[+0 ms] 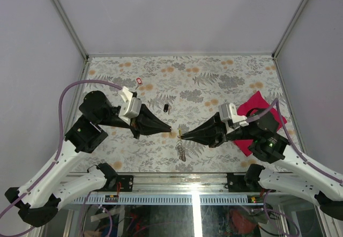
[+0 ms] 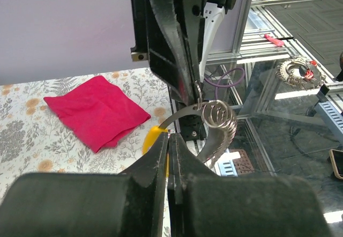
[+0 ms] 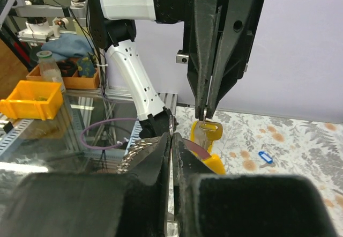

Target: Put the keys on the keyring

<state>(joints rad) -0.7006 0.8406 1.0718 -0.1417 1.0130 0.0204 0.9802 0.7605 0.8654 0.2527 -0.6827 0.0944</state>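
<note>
1. Left tool [image 1: 171, 132] pinches the yellow-headed metal key [image 3: 206, 131], jaws fully closed.
2. Right tool [image 1: 180, 136], likewise closed, grips the thin silvery metal keyring [image 2: 217, 116].
3. Key lies straight ahead of the right tool's tip, just beside the ring.

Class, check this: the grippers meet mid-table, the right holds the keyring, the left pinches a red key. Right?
No. The left gripper pinches a yellow key, not a red one, as the right wrist view shows. The grippers meet mid-table and the right gripper holds the keyring.
</note>
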